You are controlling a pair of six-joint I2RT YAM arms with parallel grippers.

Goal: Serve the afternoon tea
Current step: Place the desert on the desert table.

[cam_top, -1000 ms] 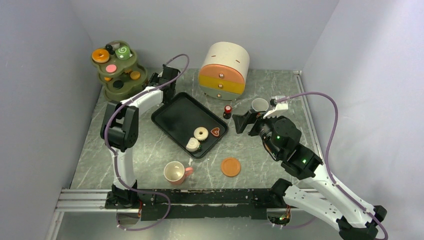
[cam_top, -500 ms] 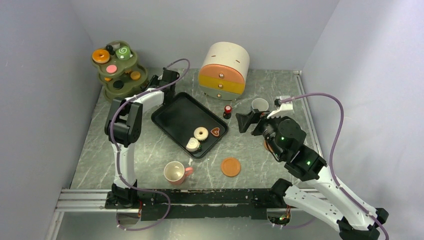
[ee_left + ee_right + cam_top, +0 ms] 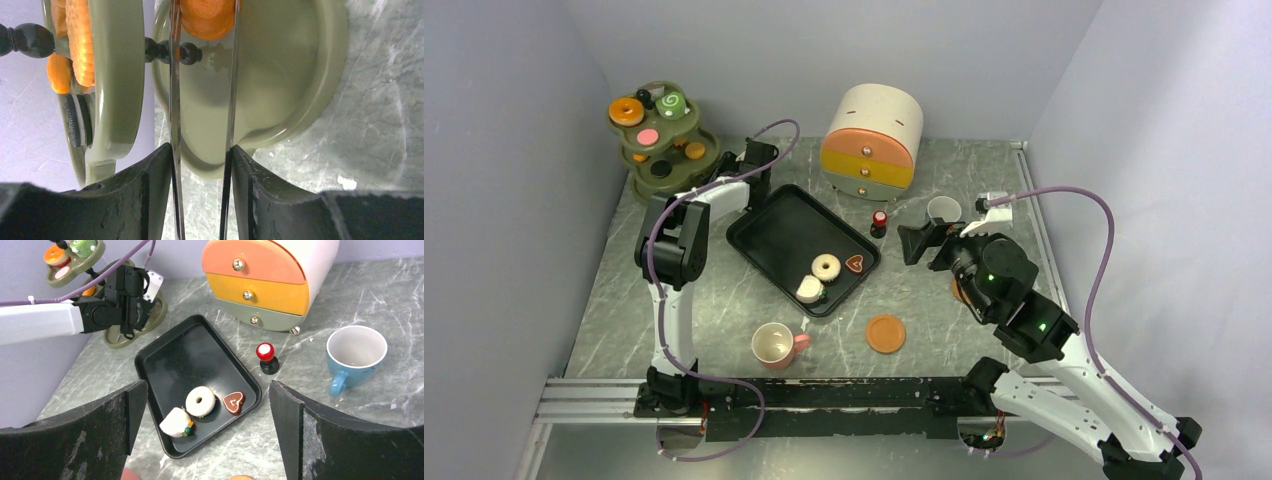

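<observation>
My left gripper (image 3: pixel 729 167) reaches into the bottom tier of the olive-green stand (image 3: pixel 656 172). In the left wrist view its jaws (image 3: pixel 202 30) are drawn narrow on an orange pastry (image 3: pixel 207 20), which is hidden in the top view (image 3: pixel 694 151). My right gripper (image 3: pixel 914 240) is open and empty (image 3: pixel 205 430), above the table between the tray and the blue cup (image 3: pixel 942 210). A white doughnut (image 3: pixel 826 267), a heart cookie (image 3: pixel 855 264) and a white pastry (image 3: pixel 809 289) lie in the black tray (image 3: pixel 769 235). A pink cup (image 3: pixel 774 345) and an orange saucer (image 3: pixel 885 333) sit near the front.
An orange doughnut (image 3: pixel 625 110), a green swirl roll (image 3: pixel 669 102) and a pink piece (image 3: pixel 646 137) sit on the stand's upper tiers. A small drawer chest (image 3: pixel 874 140) stands at the back. A red-topped black peg (image 3: pixel 879 222) stands by the tray's corner. Grey walls enclose the table.
My left arm has shifted its elbow to the right and lowered its gripper a little further into the stand. My right gripper has moved slightly right and back.
</observation>
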